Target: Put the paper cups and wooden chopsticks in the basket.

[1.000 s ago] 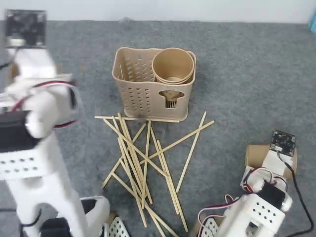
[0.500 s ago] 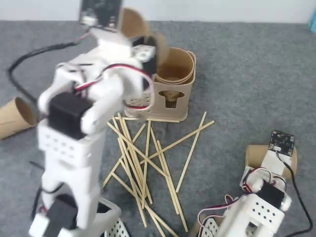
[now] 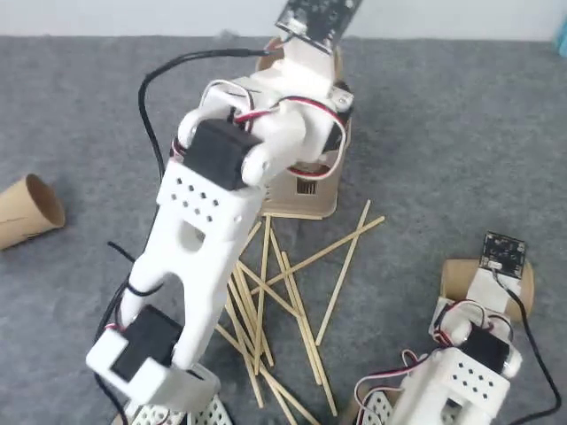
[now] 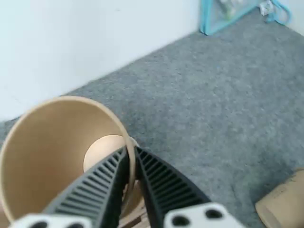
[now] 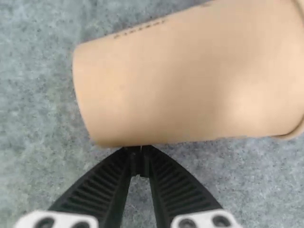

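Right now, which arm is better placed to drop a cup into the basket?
Left. The left end effector is shut on a paper cup's rim, above the basket. The right end effector is shut, empty, beside a second cup, far from the basket.

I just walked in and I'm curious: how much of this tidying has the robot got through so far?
Done: unclear, since the left arm hides the inside of the basket. In hand: the left gripper is shut on one paper cup at the basket. Left: the chopsticks scattered on the carpet, a second cup lying far off, and a third cup by the right gripper.
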{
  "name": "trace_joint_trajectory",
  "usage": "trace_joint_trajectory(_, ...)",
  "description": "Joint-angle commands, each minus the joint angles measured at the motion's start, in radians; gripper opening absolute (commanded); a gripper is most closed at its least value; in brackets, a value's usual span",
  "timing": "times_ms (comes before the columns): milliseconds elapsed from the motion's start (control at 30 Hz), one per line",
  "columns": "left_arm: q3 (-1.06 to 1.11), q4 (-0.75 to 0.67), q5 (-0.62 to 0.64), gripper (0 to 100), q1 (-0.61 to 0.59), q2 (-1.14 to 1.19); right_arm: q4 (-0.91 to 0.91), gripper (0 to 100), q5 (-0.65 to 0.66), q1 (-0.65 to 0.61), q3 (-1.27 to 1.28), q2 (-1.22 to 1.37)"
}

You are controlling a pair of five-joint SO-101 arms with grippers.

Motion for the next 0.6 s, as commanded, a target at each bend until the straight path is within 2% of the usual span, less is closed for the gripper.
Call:
trace_joint_trajectory(0,-0.031,-0.026,-0.017,1,-0.012,-0.005,-0.024,0.8,-0.006,-0.012,-0.008,-0.012)
trace_joint_trajectory(233,-0.024,0.04,-0.025,1,-0.012,0.006,-0.024,0.8,-0.006,-0.016,-0.008,-0.012)
trace_joint_trajectory(400,-0.005,0.117,-0.152,1,-0.014,0.002,-0.024,0.8,-0.006,-0.016,-0.008,-0.012)
trace_joint_trajectory(567,-0.005,0.129,-0.166,1,-0.012,0.005,-0.025,0.8,-0.006,-0.016,-0.008,-0.012)
